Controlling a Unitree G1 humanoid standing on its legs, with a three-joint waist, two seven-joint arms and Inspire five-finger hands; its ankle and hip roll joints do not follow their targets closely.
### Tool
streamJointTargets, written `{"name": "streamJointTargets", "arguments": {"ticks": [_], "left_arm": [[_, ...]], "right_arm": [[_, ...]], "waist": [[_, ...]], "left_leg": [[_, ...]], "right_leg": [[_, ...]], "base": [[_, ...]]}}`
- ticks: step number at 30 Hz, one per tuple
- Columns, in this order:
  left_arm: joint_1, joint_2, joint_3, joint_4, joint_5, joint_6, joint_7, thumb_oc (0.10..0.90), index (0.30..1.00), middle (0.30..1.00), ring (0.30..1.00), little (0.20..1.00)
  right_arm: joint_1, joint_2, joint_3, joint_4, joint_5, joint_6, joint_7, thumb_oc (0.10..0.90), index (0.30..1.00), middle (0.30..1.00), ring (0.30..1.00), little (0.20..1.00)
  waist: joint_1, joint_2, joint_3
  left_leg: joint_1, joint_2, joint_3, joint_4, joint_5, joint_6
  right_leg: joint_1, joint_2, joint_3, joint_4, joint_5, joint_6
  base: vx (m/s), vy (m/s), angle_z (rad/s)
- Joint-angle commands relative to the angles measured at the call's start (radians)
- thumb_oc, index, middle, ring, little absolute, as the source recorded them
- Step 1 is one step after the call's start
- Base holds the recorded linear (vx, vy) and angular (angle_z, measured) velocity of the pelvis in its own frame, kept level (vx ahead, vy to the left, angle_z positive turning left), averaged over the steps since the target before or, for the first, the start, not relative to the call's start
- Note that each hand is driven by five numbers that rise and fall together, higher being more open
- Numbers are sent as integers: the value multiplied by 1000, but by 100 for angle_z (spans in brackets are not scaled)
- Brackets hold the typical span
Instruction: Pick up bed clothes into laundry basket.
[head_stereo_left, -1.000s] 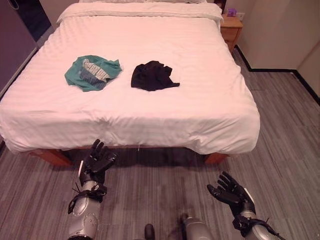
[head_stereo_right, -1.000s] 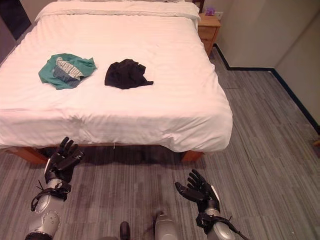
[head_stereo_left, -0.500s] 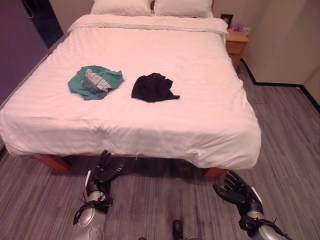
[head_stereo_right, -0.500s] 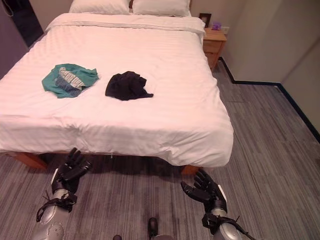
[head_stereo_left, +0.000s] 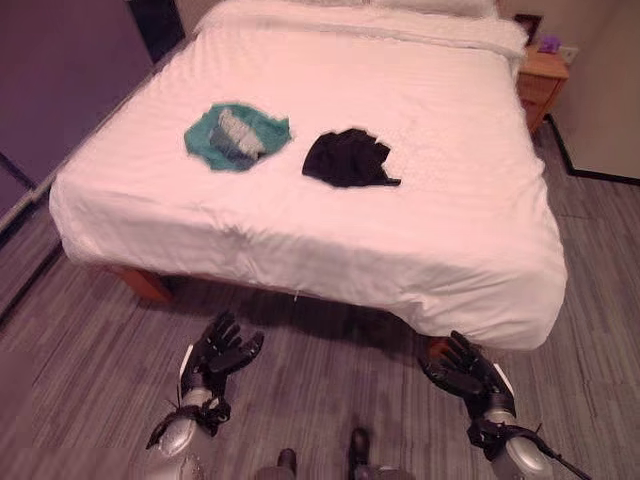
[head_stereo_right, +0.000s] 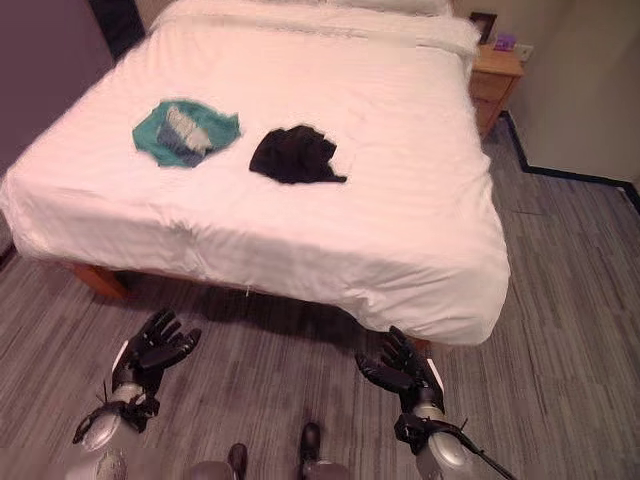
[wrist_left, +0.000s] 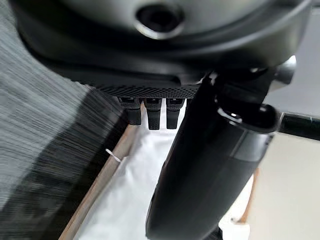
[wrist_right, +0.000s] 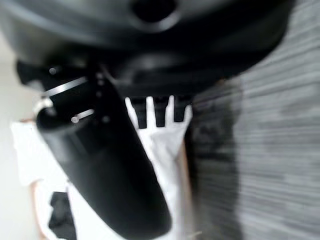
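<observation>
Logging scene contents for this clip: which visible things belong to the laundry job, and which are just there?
Job items: green garment and black garment, both lying on the bed; open left hand and right hand.

Just there: nightstand, pillows.

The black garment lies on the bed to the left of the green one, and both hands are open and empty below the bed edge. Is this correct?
Not quite. In the left eye view the black garment lies to the right of the green garment on the bed. The rest holds: the left hand and right hand are open and empty.
</observation>
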Motion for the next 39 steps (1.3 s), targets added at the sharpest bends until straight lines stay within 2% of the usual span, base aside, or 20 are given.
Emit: {"name": "streamJointTargets", "arguments": {"ticks": [1,2,3,5,7,10,12,13,15,16,17,19,20,23,25,27,33,37,38,39], "left_arm": [[-46,33,11,-93,-49,-61,-15,800,900,900,900,900],[-44,38,3,-102,-50,-66,-20,800,900,900,900,900],[-44,37,3,-102,-50,-66,-20,800,900,900,900,900],[-61,37,0,-99,-78,-74,-15,800,900,900,900,900],[-74,35,-7,-94,-90,-74,-14,800,900,900,900,900],[-89,46,-27,-95,-81,-69,-21,800,900,900,900,900],[-112,77,-79,-104,-64,-63,-38,800,900,900,900,900],[-125,95,-89,-103,-54,-65,-33,800,900,900,900,900],[-102,119,-78,-111,-60,-62,-45,800,900,900,900,900],[-101,120,-77,-111,-60,-62,-45,800,900,900,900,900],[-75,153,-52,-127,-54,-64,-47,800,900,900,900,900],[-71,159,-45,-135,-59,-61,-48,800,900,900,900,900],[-77,180,-37,-127,-57,-59,-52,800,900,900,900,900],[-74,200,-13,-114,-29,-56,-65,800,900,900,900,900],[-68,202,-7,-118,-21,-56,-74,800,900,900,900,900],[-67,195,-4,-117,-27,-56,-77,800,900,900,900,900],[-75,147,-4,-124,-41,-55,-96,800,900,900,900,900],[-80,134,-18,-128,-51,-51,-119,800,900,900,900,900],[-91,112,-28,-106,-84,-47,-124,800,900,900,900,900],[-101,98,-27,-98,-109,-42,-127,800,900,900,900,900]], "right_arm": [[-7,-61,-91,-107,60,-84,-8,800,900,900,900,900],[6,-66,-100,-124,51,-92,-14,800,900,900,900,900],[7,-67,-100,-124,51,-92,-15,800,900,900,900,900],[8,-74,-100,-126,48,-100,-27,800,900,900,900,900],[10,-75,-107,-117,55,-95,-34,800,900,900,900,900],[5,-61,-110,-115,64,-91,-36,800,900,900,900,900],[-17,-35,-91,-122,56,-94,-57,800,900,900,900,900],[-39,-27,-72,-116,64,-95,-64,800,900,900,900,900],[-85,13,-36,-123,137,-100,-42,800,900,900,900,900],[-86,13,-35,-122,138,-101,-41,800,900,900,900,900],[-115,19,14,-139,142,-96,-25,800,900,900,900,900],[-117,25,20,-146,149,-94,-25,800,900,900,900,900],[-119,30,29,-153,167,-99,-10,800,900,900,900,900],[-93,14,22,-181,112,-86,16,800,900,900,900,900],[-79,-1,6,-182,76,-83,19,800,900,900,900,900],[-71,-8,-15,-171,63,-85,13,800,900,900,900,900],[-59,-7,-49,-139,36,-85,4,800,900,900,900,900],[-75,-20,-40,-120,42,-89,13,800,900,900,900,900],[-93,-45,-26,-118,63,-96,12,800,900,900,900,900],[-106,-56,-25,-124,81,-100,12,800,900,900,900,900]], "waist": [[-26,-4,-59],[-40,12,-68],[-37,11,-66],[-52,34,-76],[-67,45,-87],[-71,52,-107],[-65,36,-124],[-51,26,-118],[-36,19,-123],[-34,16,-124],[-16,21,-117],[-13,30,-116],[-27,51,-97],[-47,59,-79],[-64,59,-64],[-83,61,-55],[-125,45,-73],[-117,43,-90],[-111,44,-86],[-107,37,-84]], "left_leg": [[-77,197,54,-109,200,-34],[-46,300,95,-255,248,-53],[-38,301,100,-263,251,-54],[-42,362,108,-358,324,-93],[-46,396,139,-359,342,-116],[-41,394,182,-338,314,-122],[-101,334,203,-218,227,-117],[-112,314,190,-182,218,-113],[-104,277,215,-190,158,-78],[-102,275,219,-190,156,-77],[-92,225,226,-195,126,-38],[-88,207,226,-200,116,-19],[-65,173,204,-227,107,11],[7,140,209,-277,83,38],[58,126,211,-293,58,47],[106,119,214,-310,35,48],[260,109,219,-370,-5,19],[257,146,195,-264,7,-12],[189,184,160,-61,97,-44],[140,194,133,37,147,-49]], "right_leg": [[91,-82,-22,132,-180,109],[79,-105,-14,177,-218,137],[78,-105,-10,181,-220,136],[59,-133,16,240,-255,158],[75,-170,22,252,-267,180],[120,-213,21,226,-262,208],[176,-296,2,164,-125,239],[165,-318,12,161,-39,236],[141,-359,25,161,91,235],[141,-362,28,158,94,236],[101,-381,48,213,197,231],[64,-375,60,265,195,221],[0,-317,114,391,187,203],[-71,-287,66,450,163,196],[-126,-255,73,452,122,198],[-177,-209,74,400,45,201],[-214,-135,-39,123,38,232],[-158,-113,-51,125,14,196],[-112,-73,-23,134,-25,146],[-93,-71,-39,137,-44,124]], "base": [[261,303,-4],[217,255,-3],[241,310,5],[232,321,12],[304,384,-3],[316,355,-36],[328,419,5],[187,290,29],[188,299,-23],[257,453,-50],[217,434,-23],[190,415,-10],[181,405,8],[253,341,36],[273,143,37],[296,75,21],[362,-95,5],[243,-242,-3],[214,-338,-8],[279,-458,8]]}}
